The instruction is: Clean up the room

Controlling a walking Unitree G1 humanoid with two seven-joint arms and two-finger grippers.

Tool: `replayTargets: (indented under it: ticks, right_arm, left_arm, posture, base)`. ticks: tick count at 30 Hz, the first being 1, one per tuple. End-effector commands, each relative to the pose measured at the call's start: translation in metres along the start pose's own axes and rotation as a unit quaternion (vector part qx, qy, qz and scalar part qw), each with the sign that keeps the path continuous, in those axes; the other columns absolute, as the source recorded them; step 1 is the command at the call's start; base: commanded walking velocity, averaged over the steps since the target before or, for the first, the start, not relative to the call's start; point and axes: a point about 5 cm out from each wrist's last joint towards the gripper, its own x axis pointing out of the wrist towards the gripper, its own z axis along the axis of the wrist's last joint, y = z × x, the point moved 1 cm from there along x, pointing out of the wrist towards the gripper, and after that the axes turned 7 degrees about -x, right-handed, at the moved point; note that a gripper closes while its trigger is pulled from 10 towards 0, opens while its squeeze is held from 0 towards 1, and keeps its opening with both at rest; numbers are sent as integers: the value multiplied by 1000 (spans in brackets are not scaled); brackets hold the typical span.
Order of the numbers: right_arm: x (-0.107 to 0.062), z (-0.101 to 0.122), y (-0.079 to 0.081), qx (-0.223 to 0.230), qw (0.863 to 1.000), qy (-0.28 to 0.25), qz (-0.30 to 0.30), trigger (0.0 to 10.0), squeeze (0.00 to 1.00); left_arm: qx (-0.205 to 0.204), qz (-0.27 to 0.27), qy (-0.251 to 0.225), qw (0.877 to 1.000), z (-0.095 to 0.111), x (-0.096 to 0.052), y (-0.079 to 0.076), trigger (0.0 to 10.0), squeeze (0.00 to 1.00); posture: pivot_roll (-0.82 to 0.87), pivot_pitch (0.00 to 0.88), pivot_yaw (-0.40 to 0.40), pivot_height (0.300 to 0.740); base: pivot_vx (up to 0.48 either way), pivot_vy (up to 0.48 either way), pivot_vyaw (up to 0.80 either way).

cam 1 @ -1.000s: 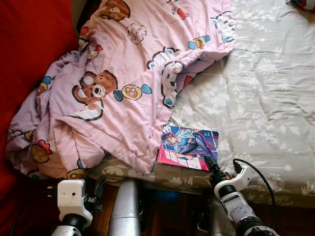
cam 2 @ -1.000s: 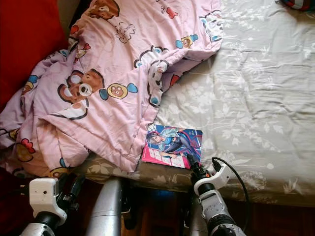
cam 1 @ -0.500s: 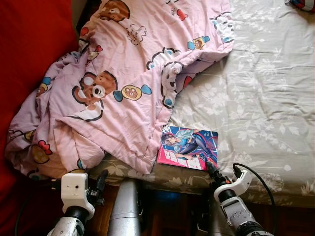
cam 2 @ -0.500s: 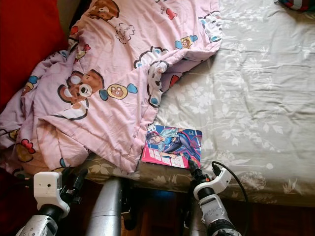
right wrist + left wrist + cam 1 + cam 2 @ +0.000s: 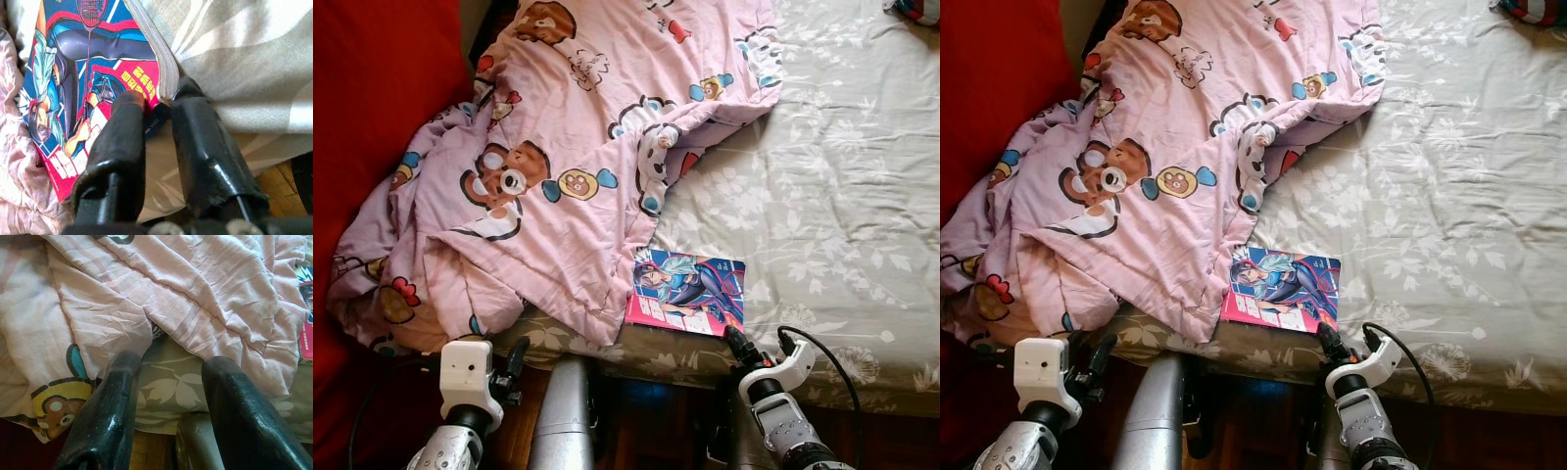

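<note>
Now right gripper [image 5: 159,105] at comic book [image 5: 688,291]

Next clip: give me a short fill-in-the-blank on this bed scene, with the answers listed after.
1. The right gripper has its fingers at a corner of the ____.
2. The pink blanket is printed with cartoon ____.
3. The comic book lies on the grey sheet beside the blanket's ____ edge.
4. The left gripper points at the bed's edge with its fingers ____.

Missing words: comic book; bears; right; open
</note>
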Motion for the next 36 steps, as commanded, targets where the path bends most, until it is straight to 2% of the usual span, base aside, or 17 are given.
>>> replayTargets:
  ticks: [1,10,11,12,14,21,25,28,29,30,31,33,36]
  right_arm:
    - [-12,-12,-16,12,999,11,-36,0,0]
    - [-16,-8,-22,7,999,-8,-51,0,0]
    - [-20,-5,-27,2,998,-23,-65,0,0]
    - [-20,-5,-27,2,998,-23,-65,0,0]
    - [-32,-1,-42,-11,992,-60,-114,0,0]
    - [-41,1,-53,-16,981,-93,-168,0,0]
    - [-36,9,-44,-55,980,-109,-155,0,0]
    - [-23,21,-22,-122,979,-123,-108,0,0]
    - [-17,28,-6,-172,973,-132,-76,0,0]
    - [-17,28,-6,-172,973,-132,-76,0,0]
    - [-11,34,9,-226,962,-142,-53,10000,0]
    - [-8,42,21,-278,947,-153,-42,10000,0]
    - [-6,51,29,-326,930,-164,-37,10000,0]
  left_arm:
    - [6,8,18,1000,-9,-5,5,10000,0]
    - [8,7,14,1000,-10,1,7,10000,0]
    - [8,7,10,1000,-11,7,7,10000,0]
    - [8,7,10,1000,-11,7,7,10000,0]
    - [5,3,1,1000,-11,24,4,10000,0]
    - [5,0,-5,1000,-11,35,3,10000,0]
    - [4,1,-11,1000,-10,43,2,10000,0]
    - [3,0,-13,1000,-12,48,2,10000,0]
    - [1,-1,-14,1000,-14,50,1,10000,0]
    - [1,-1,-14,1000,-14,50,1,10000,0]
    - [-4,-1,-14,1000,-16,51,0,10000,0]
    - [-9,0,-13,1000,-19,51,-1,10000,0]
    - [-12,2,-13,1000,-21,53,-2,10000,0]
  posture:
    - [218,302,59,633]
    - [196,263,50,633]
    - [170,222,41,633]
    - [170,222,41,633]
    - [147,182,37,633]
    - [120,135,29,633]
    - [108,107,26,633]
    - [79,75,22,633]
    - [66,61,20,633]
    - [66,61,20,633]
    - [44,43,16,633]
    - [27,26,11,633]
    - [20,7,3,633]
  base:
    - [0,0,0]
    - [0,0,0]
    - [0,0,0]
    - [0,0,0]
    - [0,0,0]
    - [0,0,0]
    - [0,0,0]
    - [0,0,0]
    - [0,0,0]
    - [0,0,0]
    - [0,0,0]
    - [0,0,0]
    - [0,0,0]
